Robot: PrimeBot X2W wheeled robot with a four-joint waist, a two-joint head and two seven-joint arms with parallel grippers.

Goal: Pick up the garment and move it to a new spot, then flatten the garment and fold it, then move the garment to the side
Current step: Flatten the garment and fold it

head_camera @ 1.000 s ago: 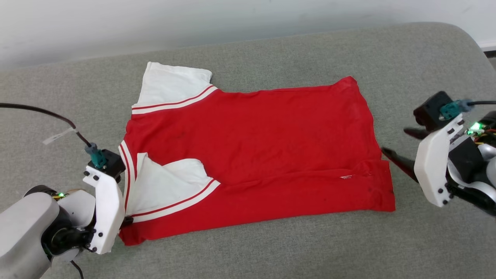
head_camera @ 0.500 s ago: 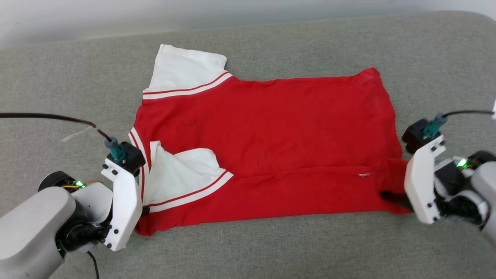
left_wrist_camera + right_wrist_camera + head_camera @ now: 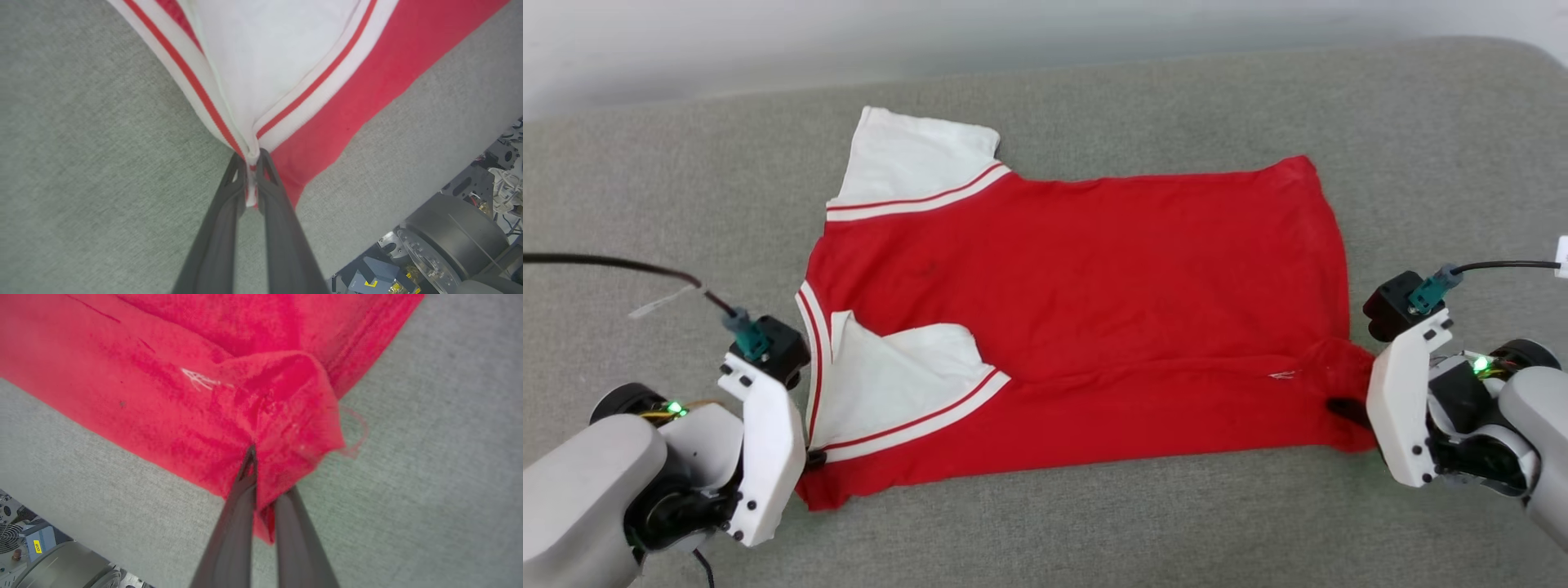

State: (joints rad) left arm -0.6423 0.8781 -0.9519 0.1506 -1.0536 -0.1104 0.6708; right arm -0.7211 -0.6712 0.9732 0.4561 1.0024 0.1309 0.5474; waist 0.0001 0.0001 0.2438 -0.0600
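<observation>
Garment [image 3: 1078,278] at an early folding stage. The red jersey lies spread across the middle of the grey fabric-covered worktop [image 3: 1045,531], neckline toward the left of the frame and hem toward the right, with its plain side up. Pick-up, relocation and most of the flattening appear complete: the body is smooth and the far sleeve [image 3: 915,163] lies flat at upper left. The near sleeve [image 3: 898,384] is turned in over the body at lower left, and a long crease [image 3: 1143,380] runs across the lower band, so a first lengthwise fold seems begun. Judged from this layout, the remaining folds and the move to the side are yet to come. The left gripper [image 3: 810,457] reaches in from the lower left corner. Its jaws are all but closed, pinching the garment's striped trim [image 3: 229,130] where the neckline band meets the sleeve band. The right gripper [image 3: 1342,407] reaches in from the lower right. Its jaws are closed on the hem corner [image 3: 286,416], which is bunched and raised slightly off the worktop. Both wrists sit low, with fingers pointing steeply down at the cloth, at opposite ends of the garment's lower edge.
</observation>
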